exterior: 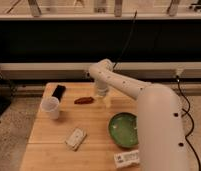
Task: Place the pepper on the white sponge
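On your light wooden desk [54,132], the small reddish-brown tapered pepper [84,100] lies flat toward the back, just left of the white arm's gripper [100,93], which points down at the desk beside it. The white rectangular sponge [76,138] sits well apart at the front, with a white cup [51,107], a black flat device [58,91], a green round bowl [123,129] and a white labelled packet [127,158] around.

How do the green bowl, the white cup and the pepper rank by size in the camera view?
1. Green bowl, clearly largest.
2. White cup.
3. Pepper, smallest and slender.
The bowl is nearer the camera, but the order holds. The pincer hangs right of the pepper.
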Motion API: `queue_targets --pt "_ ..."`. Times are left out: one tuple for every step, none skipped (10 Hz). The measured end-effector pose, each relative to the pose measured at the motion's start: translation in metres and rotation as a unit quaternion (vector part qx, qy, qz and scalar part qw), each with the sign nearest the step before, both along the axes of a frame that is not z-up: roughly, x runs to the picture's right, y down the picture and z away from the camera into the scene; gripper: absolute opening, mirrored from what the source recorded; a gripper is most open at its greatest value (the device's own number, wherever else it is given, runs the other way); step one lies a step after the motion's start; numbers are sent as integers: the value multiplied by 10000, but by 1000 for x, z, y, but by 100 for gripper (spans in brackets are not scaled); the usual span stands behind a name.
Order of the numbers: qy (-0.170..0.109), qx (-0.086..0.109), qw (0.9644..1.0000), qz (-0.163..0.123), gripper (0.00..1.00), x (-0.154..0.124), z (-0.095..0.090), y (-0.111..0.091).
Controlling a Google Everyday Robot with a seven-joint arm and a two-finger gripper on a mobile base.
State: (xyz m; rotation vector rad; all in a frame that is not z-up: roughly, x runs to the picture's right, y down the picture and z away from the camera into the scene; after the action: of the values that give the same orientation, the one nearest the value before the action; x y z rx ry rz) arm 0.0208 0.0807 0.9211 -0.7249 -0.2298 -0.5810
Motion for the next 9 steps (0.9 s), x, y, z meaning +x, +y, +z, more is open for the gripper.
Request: queue_targets --pt "42 27 10000 51 79 -4 2 0" --pt "97 67 9998 128 79 -9 3 0" --pt "139 105 9997 191 79 -18 6 3" --pt "169 137 9994 252 79 -28 9 6" --pt "209 130 9992 315 79 -32 12 9" --pt "235 136 9989 378 79 -39 15 12" --pt "210 132 9988 423 79 -53 17 14" --pt "169 111 9989 430 79 -66 19 16" --pt "138 99 9988 468 79 -71 21 15"
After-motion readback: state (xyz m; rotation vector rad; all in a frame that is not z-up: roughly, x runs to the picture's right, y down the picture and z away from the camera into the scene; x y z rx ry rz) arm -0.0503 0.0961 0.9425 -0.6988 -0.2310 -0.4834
